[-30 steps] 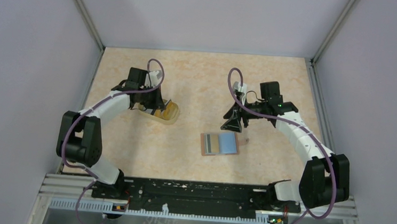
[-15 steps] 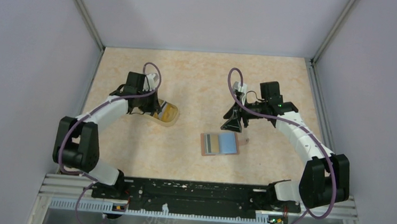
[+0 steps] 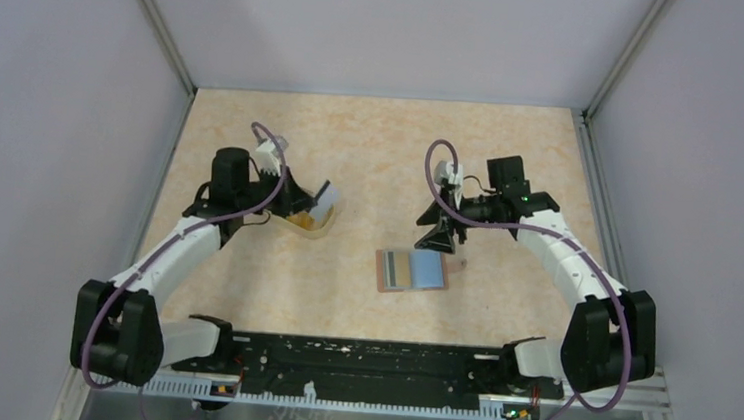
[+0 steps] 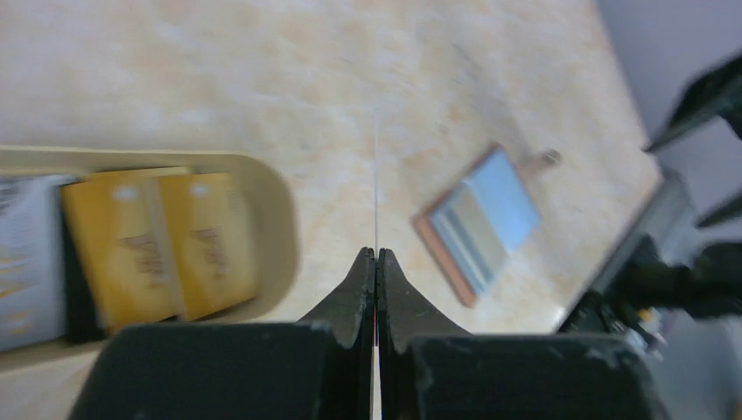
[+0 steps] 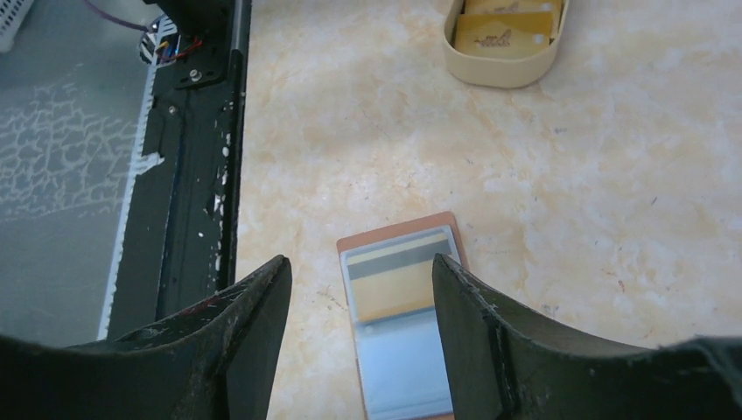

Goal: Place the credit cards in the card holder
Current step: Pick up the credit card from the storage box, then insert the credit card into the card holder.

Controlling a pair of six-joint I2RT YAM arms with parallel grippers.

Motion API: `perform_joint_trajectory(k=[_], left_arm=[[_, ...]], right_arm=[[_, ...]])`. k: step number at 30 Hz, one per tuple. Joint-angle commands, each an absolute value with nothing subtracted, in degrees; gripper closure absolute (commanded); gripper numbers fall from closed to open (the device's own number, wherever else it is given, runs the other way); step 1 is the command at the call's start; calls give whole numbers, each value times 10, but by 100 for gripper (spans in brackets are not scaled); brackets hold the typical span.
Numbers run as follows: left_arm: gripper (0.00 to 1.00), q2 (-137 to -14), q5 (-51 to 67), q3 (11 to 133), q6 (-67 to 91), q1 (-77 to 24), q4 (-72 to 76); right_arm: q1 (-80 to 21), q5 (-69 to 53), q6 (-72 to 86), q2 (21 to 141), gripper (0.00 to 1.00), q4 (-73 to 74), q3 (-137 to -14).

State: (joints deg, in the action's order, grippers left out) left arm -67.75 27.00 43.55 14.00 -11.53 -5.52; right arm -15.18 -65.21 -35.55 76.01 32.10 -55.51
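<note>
**White card pinched over the cup; card holder lying open below the right gripper**

Well to the left of the card holder (image 3: 411, 269), the left gripper (image 4: 376, 255) has its fingers pressed together on a white card (image 3: 326, 193). In the left wrist view the card shows edge-on as a thin line. Just under it, also left of the card holder, a yellowish cup (image 5: 506, 39) lies on the table (image 3: 373, 150) with orange-yellow cards (image 4: 157, 254) inside. The card holder lies unfolded, one half light blue and the other striped grey and tan. The right gripper (image 5: 359, 262) hovers directly above the card holder, fingers spread apart and gripping nothing.
</note>
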Motion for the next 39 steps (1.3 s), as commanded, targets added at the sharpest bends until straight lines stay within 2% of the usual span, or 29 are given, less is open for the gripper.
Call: perform_joint_trajectory(k=[1, 3, 6, 15, 28, 39], left_arm=[[100, -717, 567, 380, 212, -143, 149], [100, -738, 541, 391, 168, -199, 116], [100, -780, 471, 430, 101, -292, 51], [100, -883, 461, 491, 24, -399, 37], [100, -902, 441, 528, -12, -435, 20], [100, -873, 451, 522, -18, -437, 39]], right_arm=[[-151, -730, -570, 721, 39, 401, -541], [-155, -736, -647, 712, 38, 439, -535], [-157, -730, -658, 706, 37, 448, -535], [-165, -710, -663, 722, 37, 448, -530], [-203, -661, -611, 785, 42, 419, -529], [-222, -633, -571, 807, 53, 395, -530]])
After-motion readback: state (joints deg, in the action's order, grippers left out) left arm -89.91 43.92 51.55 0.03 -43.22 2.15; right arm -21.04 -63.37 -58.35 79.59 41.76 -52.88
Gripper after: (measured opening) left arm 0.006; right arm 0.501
